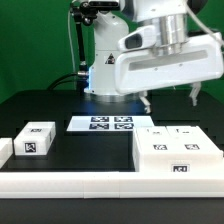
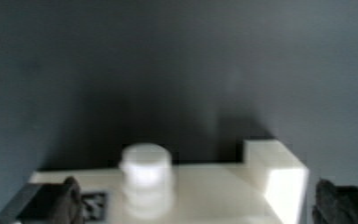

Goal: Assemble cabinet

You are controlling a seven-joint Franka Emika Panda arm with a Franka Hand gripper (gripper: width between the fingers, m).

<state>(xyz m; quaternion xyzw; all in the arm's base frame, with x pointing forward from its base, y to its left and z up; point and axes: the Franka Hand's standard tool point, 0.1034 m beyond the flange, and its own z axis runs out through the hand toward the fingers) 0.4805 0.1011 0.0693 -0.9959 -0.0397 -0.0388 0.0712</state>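
At the exterior view's left we see a drawer block (image 1: 35, 140); at its near right the cabinet body (image 1: 178, 158) lies below the gripper (image 1: 171, 100), spread wide, empty. We judge it light, rigid, slick: pinch a thin wall.

The cabinet body (image 1: 178, 158) is sitting on the table (image 1: 50, 108) at the exterior view's right, with a drawer block (image 1: 35, 140) lying well apart at the left and the marker board (image 1: 98, 122) lying between them, farther back. A rail (image 1: 70, 185) is running along the near edge in front of all three, and the gripper (image 1: 171, 97) is hanging over the cabinet body's far edge.
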